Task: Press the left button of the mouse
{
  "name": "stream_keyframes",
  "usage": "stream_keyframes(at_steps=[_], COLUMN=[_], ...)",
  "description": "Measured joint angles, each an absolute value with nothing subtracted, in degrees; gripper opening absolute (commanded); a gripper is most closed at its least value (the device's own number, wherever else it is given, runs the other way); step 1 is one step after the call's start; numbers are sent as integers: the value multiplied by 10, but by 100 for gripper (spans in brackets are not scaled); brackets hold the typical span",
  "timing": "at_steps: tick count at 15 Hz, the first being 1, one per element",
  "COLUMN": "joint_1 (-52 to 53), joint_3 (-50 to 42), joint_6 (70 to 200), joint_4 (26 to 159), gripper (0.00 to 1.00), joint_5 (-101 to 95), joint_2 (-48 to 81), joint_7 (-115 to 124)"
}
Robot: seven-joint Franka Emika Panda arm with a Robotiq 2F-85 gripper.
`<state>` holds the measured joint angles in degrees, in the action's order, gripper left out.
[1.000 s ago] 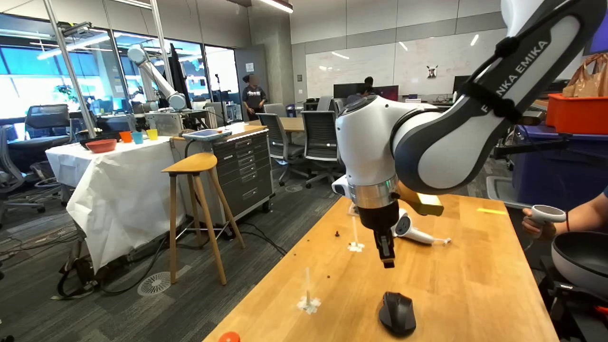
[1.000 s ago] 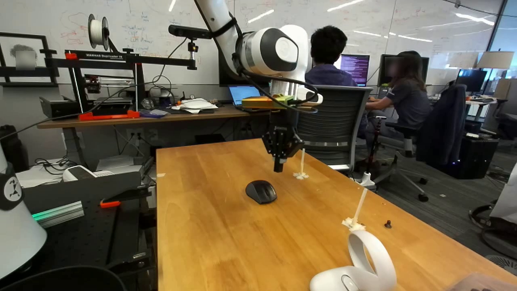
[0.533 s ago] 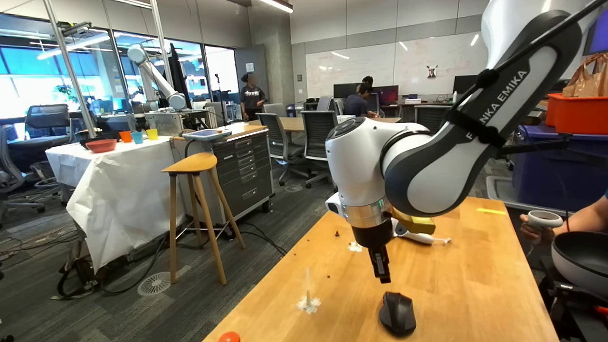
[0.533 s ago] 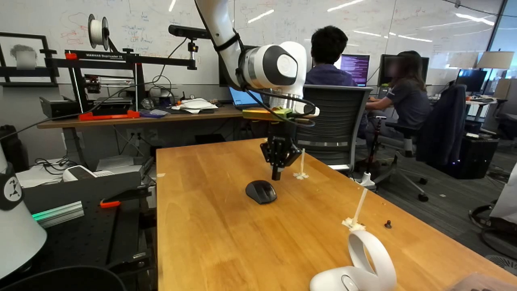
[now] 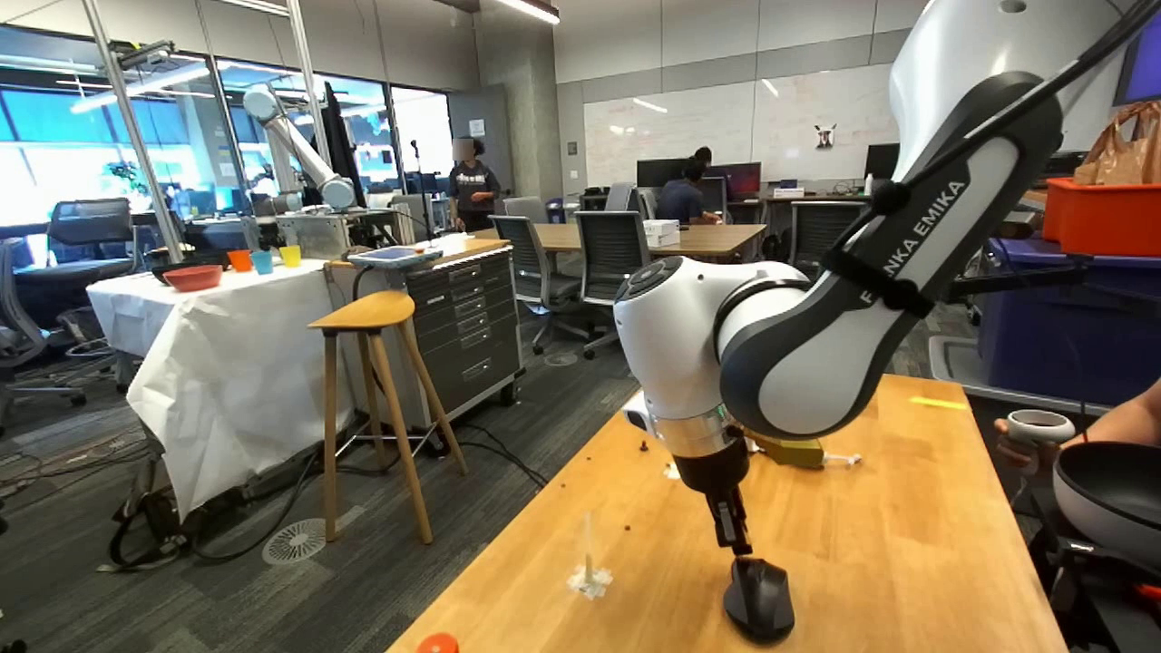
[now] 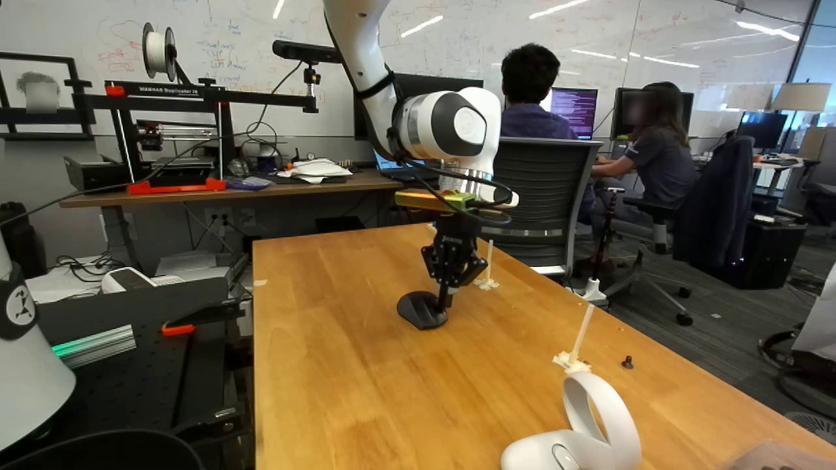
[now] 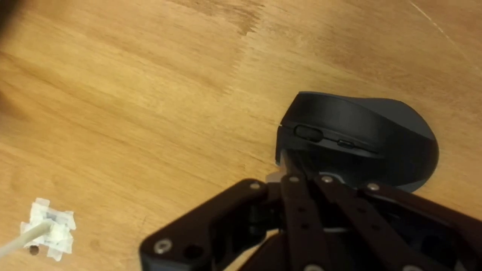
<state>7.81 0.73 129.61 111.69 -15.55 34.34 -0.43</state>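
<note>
The black mouse [image 5: 760,606] rests on the wooden table [image 5: 871,535]. It also shows in another exterior view [image 6: 418,309] and in the wrist view [image 7: 342,116], its front end pointing left there. The left button [image 7: 288,142] is the half below the scroll wheel, partly hidden by my fingers. My gripper [image 5: 742,550] points down with its fingers together and nothing between them. Its tips [image 6: 445,304] are at the mouse's front end, and in the wrist view the fingertips [image 7: 295,158] lie over the left button. I cannot tell whether they touch it.
Thin white sticks [image 5: 588,555] stand taped to the table; one shows in the wrist view [image 7: 28,235]. A white ringed controller [image 6: 601,424] lies on the table. An orange round thing [image 5: 438,644] is at the bottom edge. A person's hand holds a controller [image 5: 1039,424].
My gripper has come down and moved toward the mouse, from above and behind it to the mouse's front end. Its fingers stay together. The mouse has not moved.
</note>
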Motion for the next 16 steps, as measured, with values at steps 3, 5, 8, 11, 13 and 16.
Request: stream_keyframes(at_steps=[3,5,8,11,13,16], joint_1=[77,75,74,73,70,63], joint_3=[7,7,7,7,7,8], joint_6=[1286,1280,1272,1268,1267,1258], joint_4=[1110,1106,1102,1100,1099,1099], gripper=[5,5,5,5,5,6], joint_5=[-155,-153,-149,-141,-134,-120], joint_2=[351,354,357,357,351,326], joint_7=[-1,0,1,1,1,-2])
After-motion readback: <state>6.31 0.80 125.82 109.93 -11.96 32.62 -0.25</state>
